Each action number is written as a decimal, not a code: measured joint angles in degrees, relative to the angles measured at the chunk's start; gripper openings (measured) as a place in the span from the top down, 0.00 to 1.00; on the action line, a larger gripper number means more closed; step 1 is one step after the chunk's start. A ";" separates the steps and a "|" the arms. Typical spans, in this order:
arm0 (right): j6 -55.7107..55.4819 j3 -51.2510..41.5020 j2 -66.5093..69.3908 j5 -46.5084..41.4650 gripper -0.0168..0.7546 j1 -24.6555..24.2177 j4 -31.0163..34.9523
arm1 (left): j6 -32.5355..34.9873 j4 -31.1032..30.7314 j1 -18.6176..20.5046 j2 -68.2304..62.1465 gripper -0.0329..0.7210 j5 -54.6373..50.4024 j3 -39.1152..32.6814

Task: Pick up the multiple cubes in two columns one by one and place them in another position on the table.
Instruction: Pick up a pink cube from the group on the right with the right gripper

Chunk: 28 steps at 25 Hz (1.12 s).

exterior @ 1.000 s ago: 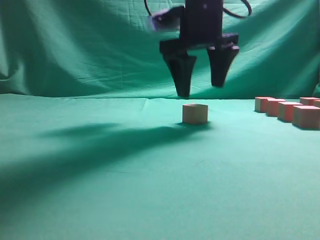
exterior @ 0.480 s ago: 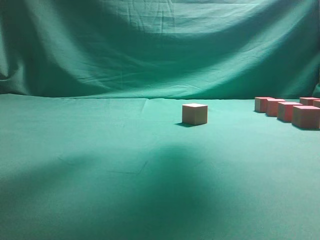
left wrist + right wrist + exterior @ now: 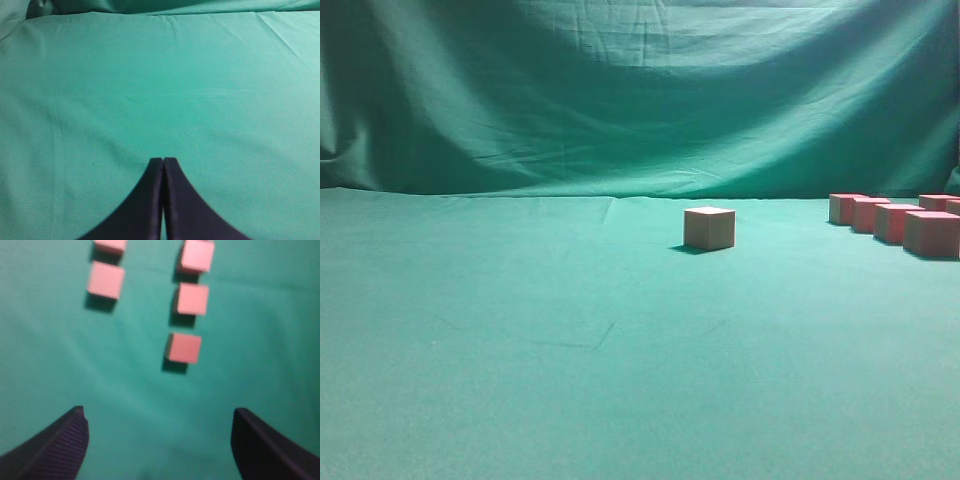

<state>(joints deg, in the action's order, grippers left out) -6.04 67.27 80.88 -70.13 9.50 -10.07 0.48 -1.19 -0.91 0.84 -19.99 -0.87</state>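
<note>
One cube [image 3: 709,228] stands alone at center frame on the table [image 3: 570,350]; the remaining cubes [image 3: 895,222] are grouped at the right edge. The right gripper [image 3: 157,440] is spread wide and empty above two columns of cubes. The left gripper [image 3: 163,162] is fully closed, holding nothing.

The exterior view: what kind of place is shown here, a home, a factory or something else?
Probably a lab or studio set for robot recordings, not a home. Green cloth covers the table and hangs wrinkled as a backdrop. The only objects are identical plain cubes, most lined up in two columns.
</note>
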 joint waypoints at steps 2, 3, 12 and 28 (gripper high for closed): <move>-0.87 -6.19 -1.39 3.05 0.25 -3.13 0.65 | 0.00 0.00 0.00 0.00 0.96 0.00 0.00; -1.07 -8.41 -1.71 5.12 0.25 -4.68 1.57 | 0.00 0.00 0.00 0.00 0.96 0.00 0.00; 2.20 -16.70 3.52 20.62 0.25 -8.47 8.49 | 0.00 0.00 0.00 0.00 0.96 0.00 0.00; 2.06 -10.66 19.19 29.63 0.25 -8.47 4.46 | 0.00 0.00 0.00 0.00 0.96 0.00 0.00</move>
<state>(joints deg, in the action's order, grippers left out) -3.97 56.62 100.07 -40.50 1.04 -5.61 0.48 -1.19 -0.91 0.84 -19.99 -0.87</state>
